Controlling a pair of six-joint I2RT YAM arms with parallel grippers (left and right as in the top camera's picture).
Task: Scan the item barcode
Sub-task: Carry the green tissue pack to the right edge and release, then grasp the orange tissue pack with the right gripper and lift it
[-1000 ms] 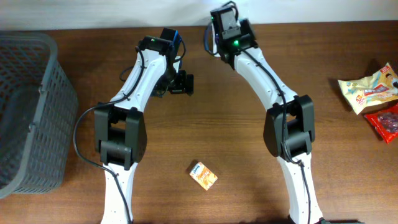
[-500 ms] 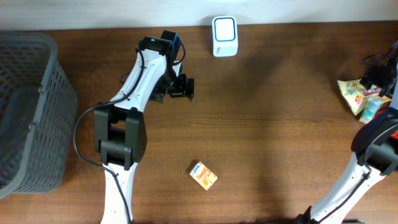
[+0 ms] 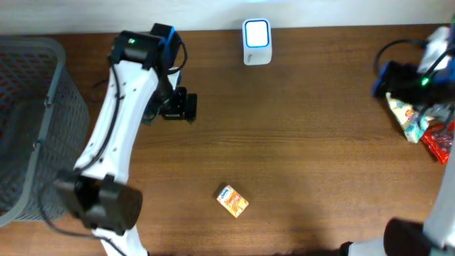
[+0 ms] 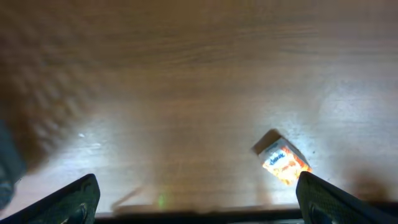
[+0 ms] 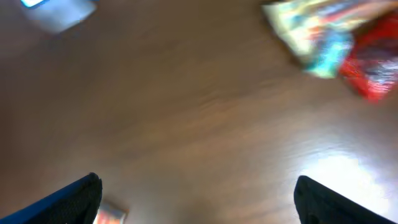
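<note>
The item, a small orange and white box, lies flat on the wooden table near the front middle. In the left wrist view the box shows just ahead of the right finger. My left gripper hangs open and empty over the table's back left, well away from the box; its fingertips stand wide apart. A white and blue scanner stands at the back middle edge. My right gripper is open with nothing in it, at the far right near the snack packets.
A grey mesh basket fills the left edge. A yellow snack packet and a red one lie at the right edge, under my right arm. In the blurred right wrist view both packets show at top right.
My right arm has swung from over the scanner to the far right edge, leaving the scanner uncovered, and its jaws have opened. The left arm has shifted leftward.
</note>
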